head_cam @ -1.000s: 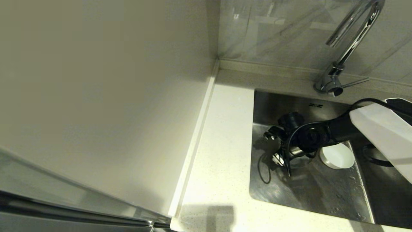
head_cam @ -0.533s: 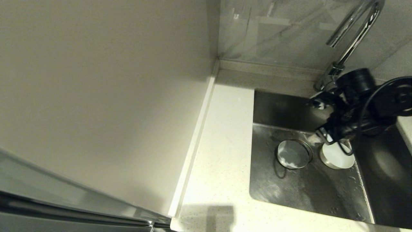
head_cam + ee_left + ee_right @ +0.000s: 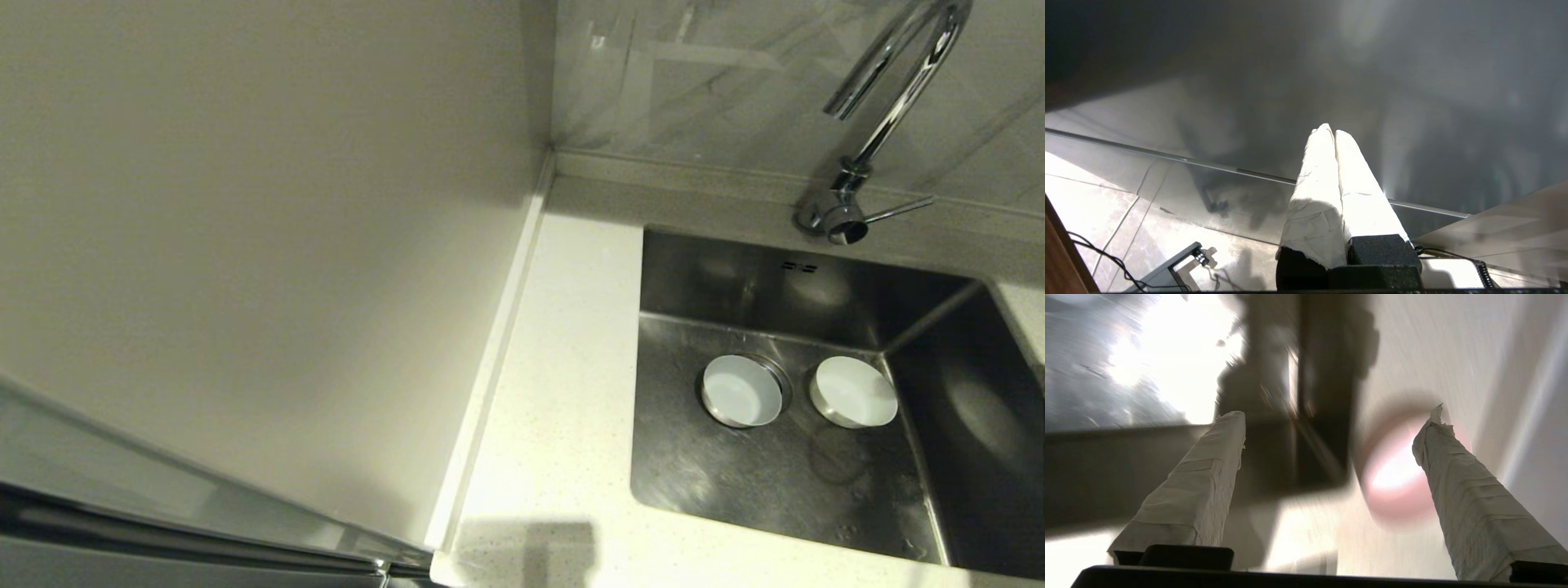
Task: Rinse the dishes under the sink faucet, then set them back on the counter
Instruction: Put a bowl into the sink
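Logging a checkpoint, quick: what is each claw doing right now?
Left claw: shut, empty, parked away from the sink.
Right claw: open, holding nothing; a pink bowl shows between its fingers.

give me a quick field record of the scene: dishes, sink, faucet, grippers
sink: brushed steel basin, two bowls on its floor
blue-grey bowl: over the drain, upright
whitish bowl: beside it, apart
pink bowl: on a pale surface, ahead of the right gripper
faucet: chrome gooseneck, no water visible
right gripper: open, holding nothing
left gripper: shut, parked away from the sink
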`<state>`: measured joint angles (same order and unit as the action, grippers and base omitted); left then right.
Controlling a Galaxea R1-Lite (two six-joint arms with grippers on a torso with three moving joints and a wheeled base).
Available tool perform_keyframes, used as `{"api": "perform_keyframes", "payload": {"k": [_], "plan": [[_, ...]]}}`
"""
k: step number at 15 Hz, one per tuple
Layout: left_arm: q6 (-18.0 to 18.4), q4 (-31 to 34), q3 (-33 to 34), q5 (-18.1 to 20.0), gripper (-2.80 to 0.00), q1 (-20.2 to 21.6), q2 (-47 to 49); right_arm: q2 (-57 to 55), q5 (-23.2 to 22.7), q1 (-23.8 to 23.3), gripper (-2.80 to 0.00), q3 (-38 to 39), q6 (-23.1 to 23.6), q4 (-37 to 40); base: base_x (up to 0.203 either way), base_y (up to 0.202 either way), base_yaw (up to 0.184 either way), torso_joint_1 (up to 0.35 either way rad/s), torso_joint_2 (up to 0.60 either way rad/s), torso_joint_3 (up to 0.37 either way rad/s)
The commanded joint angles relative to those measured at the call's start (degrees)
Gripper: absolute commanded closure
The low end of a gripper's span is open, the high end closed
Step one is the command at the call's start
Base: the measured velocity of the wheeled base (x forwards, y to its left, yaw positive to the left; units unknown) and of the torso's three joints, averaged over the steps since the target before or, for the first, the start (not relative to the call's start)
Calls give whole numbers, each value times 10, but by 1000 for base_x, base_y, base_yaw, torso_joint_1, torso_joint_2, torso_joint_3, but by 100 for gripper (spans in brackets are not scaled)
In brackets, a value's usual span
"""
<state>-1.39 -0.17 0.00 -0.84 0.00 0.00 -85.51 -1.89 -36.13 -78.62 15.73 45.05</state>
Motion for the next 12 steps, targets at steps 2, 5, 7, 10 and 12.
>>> {"api": "perform_keyframes", "payload": {"k": [2, 5, 7, 10, 12], "plan": [[0, 0, 0, 0, 0, -1, -2, 22, 26, -66, -280, 13, -3, 34, 0, 0, 0, 0, 0, 0], [0, 0, 0, 0, 0, 0, -2, 38, 48, -73, -280, 6, -4, 124, 0, 0, 0, 0, 0, 0], [0, 0, 0, 0, 0, 0, -2, 19, 49, -72, -280, 7, -22, 160, 0, 0, 0, 0, 0, 0], [0, 0, 0, 0, 0, -1, -2, -40, 43, -72, -280, 10, -64, 165, 0, 0, 0, 0, 0, 0], [0, 0, 0, 0, 0, 0, -2, -73, 16, -72, -280, 9, -66, 163, 0, 0, 0, 0, 0, 0]]}}
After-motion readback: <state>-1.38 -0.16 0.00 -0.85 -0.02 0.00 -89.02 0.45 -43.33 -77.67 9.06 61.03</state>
